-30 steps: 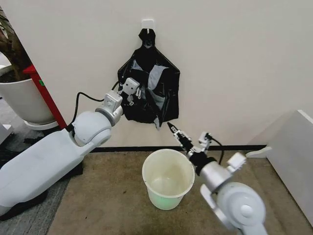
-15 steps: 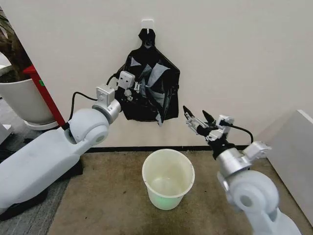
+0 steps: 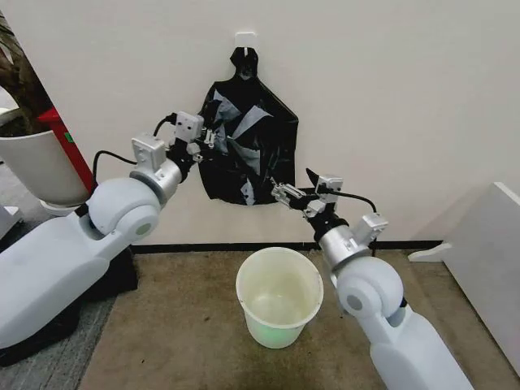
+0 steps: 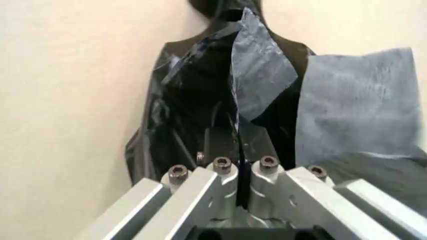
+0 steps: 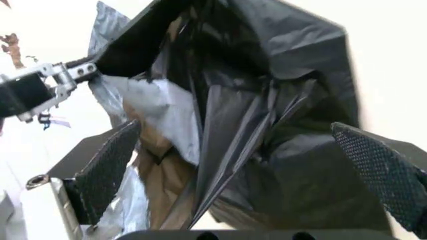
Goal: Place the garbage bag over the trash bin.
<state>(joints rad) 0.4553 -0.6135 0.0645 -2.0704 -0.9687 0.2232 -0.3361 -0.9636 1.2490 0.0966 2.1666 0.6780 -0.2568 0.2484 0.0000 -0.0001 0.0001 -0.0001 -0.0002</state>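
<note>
The garbage bag (image 3: pixel 244 126), crinkly black with grey stretched patches, hangs against the wall from a hook, together with the black bundle (image 3: pixel 258 180). My left gripper (image 3: pixel 211 135) is at the bag's upper left, shut on a thin sheet of it; the left wrist view shows the closed tips (image 4: pixel 237 142) pinching the sheet's edge (image 4: pixel 257 75). My right gripper (image 3: pixel 294 187) stands open at the lower right edge of the bag. In the right wrist view its fingers (image 5: pixel 107 170) spread wide, with the bag (image 5: pixel 267 100) just beyond them. The trash bin (image 3: pixel 279 297), a white bucket, stands on the floor below.
A wall hook (image 3: pixel 244 38) carries the bags. A large white plant pot (image 3: pixel 32 166) and a red upright piece (image 3: pixel 77 158) stand at the left. A white panel (image 3: pixel 487 260) sits on the floor at the right. Brown carpet surrounds the bin.
My left gripper has moved up and left along the bag, pulling a sheet outward. My right gripper rose from beside the bin, swung out right, then came in to the bag's lower right edge.
</note>
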